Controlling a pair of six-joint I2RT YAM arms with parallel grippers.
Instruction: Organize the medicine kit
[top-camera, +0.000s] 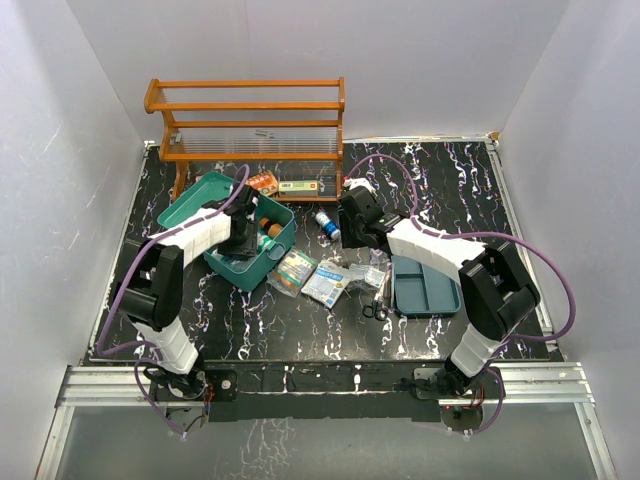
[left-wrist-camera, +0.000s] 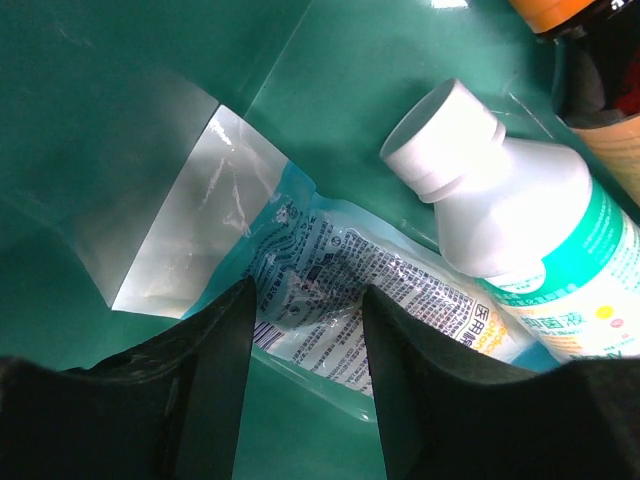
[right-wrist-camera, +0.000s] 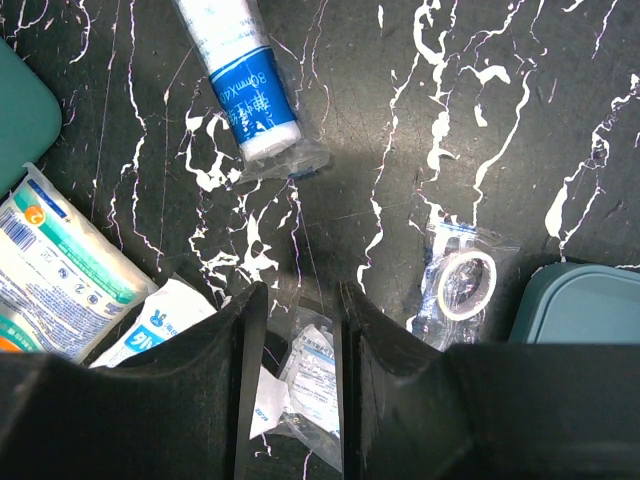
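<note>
The teal medicine kit box (top-camera: 222, 264) stands open at the left, its lid (top-camera: 193, 200) laid back. My left gripper (top-camera: 246, 232) is down inside it, open and empty (left-wrist-camera: 305, 322), over a cotton packet (left-wrist-camera: 340, 285) lying on the box floor. A white bottle (left-wrist-camera: 520, 225) and a brown bottle with an orange cap (left-wrist-camera: 600, 70) lie beside it. The darker insert tray (top-camera: 425, 287) lies at the right. My right gripper (top-camera: 352, 228) is open (right-wrist-camera: 303, 300), above a small clear packet (right-wrist-camera: 318, 375) on the table.
A blue bandage roll (right-wrist-camera: 240, 85), a bagged tape ring (right-wrist-camera: 465, 280), a green-striped packet (right-wrist-camera: 60, 265) and a blue-print packet (right-wrist-camera: 155, 330) lie around the right gripper. Scissors (top-camera: 375, 307) lie by the tray. The orange rack (top-camera: 250, 120) stands at the back with small boxes (top-camera: 298, 188) under it.
</note>
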